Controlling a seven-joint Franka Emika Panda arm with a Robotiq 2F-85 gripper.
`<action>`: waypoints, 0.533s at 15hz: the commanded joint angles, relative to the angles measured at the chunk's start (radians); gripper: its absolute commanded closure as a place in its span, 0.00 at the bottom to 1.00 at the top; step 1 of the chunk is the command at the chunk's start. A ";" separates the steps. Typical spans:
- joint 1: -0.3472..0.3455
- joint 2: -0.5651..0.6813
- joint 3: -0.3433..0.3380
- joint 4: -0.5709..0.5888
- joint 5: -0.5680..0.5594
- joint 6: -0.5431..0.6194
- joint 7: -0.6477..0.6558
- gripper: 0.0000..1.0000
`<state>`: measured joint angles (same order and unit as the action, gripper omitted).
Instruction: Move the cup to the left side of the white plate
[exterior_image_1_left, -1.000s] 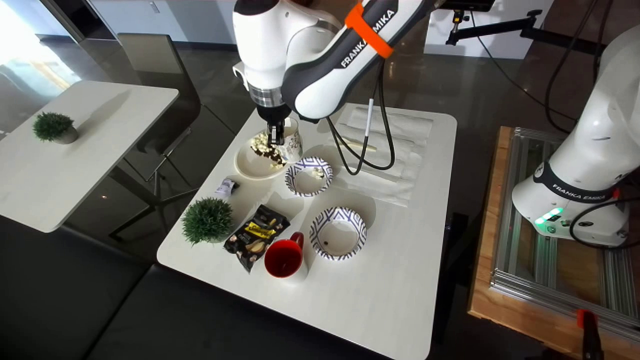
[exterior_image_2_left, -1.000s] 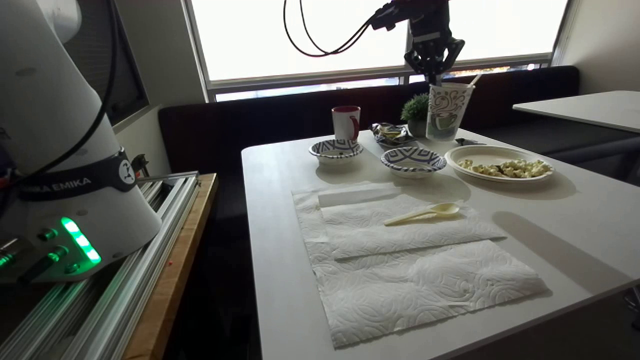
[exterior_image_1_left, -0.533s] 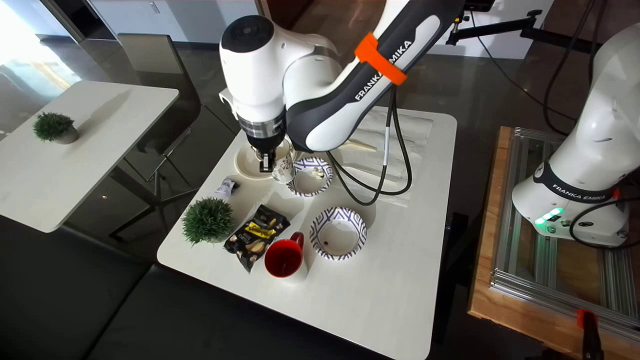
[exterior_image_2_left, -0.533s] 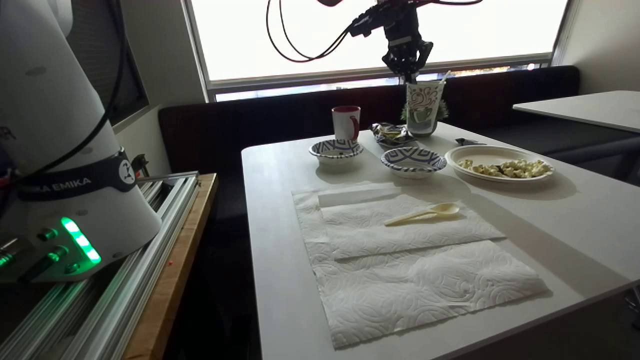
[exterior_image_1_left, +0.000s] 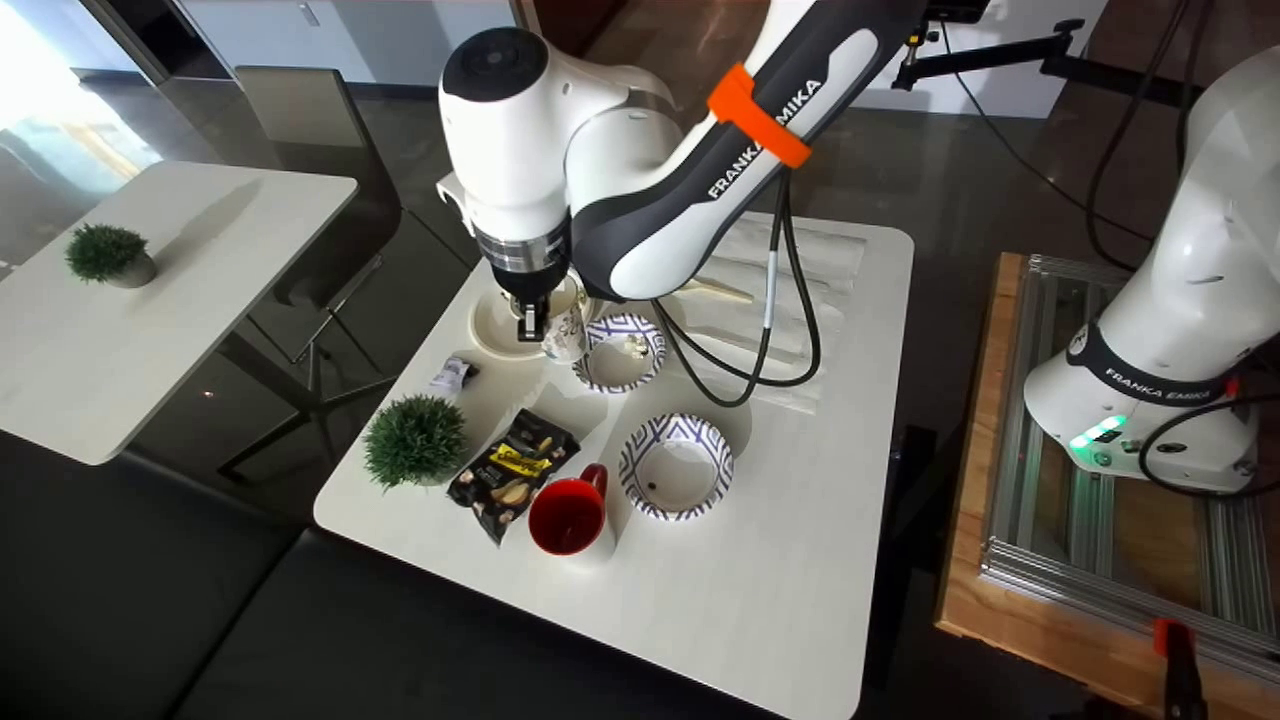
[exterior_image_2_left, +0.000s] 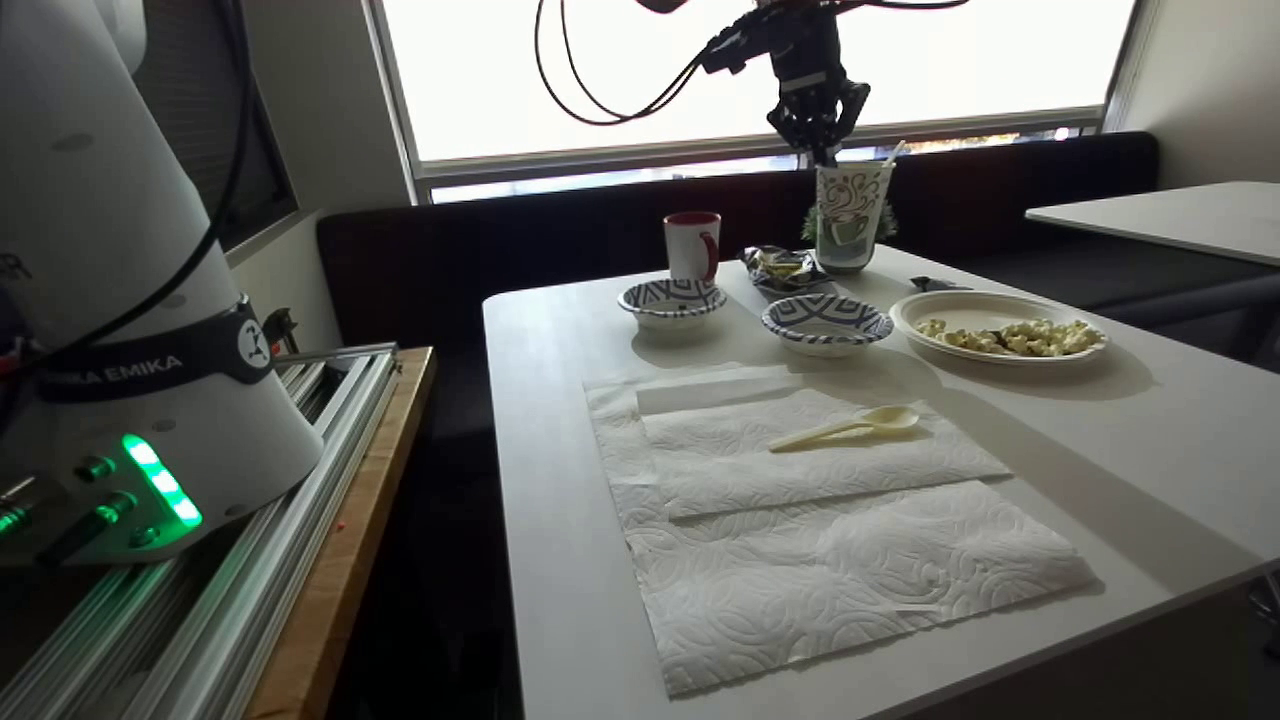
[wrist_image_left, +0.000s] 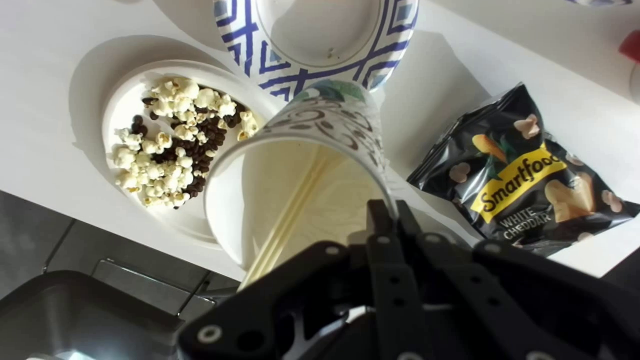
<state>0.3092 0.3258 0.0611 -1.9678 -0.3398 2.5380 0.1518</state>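
Fingers (wrist_image_left: 381, 220) pinch the cup (exterior_image_2_left: 852, 220) rim; grasp complete, release left of the plate (exterior_image_2_left: 985, 306), near the worktop (exterior_image_1_left: 760, 590) edge opposite the robot base (exterior_image_1_left: 1160, 400), apparently pending.

In the wrist view the cup (wrist_image_left: 345, 175) hides part of the white plate (wrist_image_left: 190, 220), the top edge crops a patterned bowl (wrist_image_left: 320, 25) and the right edge a red mug (wrist_image_left: 631, 46), while in an exterior view the cup covers most of a plant (exterior_image_2_left: 889, 222).
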 joint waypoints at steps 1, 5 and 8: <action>-0.038 0.032 0.009 0.075 -0.006 0.002 -0.080 0.99; -0.095 0.081 0.026 0.187 0.023 -0.013 -0.258 0.99; -0.135 0.124 0.062 0.248 0.054 -0.007 -0.416 0.99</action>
<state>0.2130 0.3881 0.0771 -1.8056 -0.3294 2.5380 -0.1228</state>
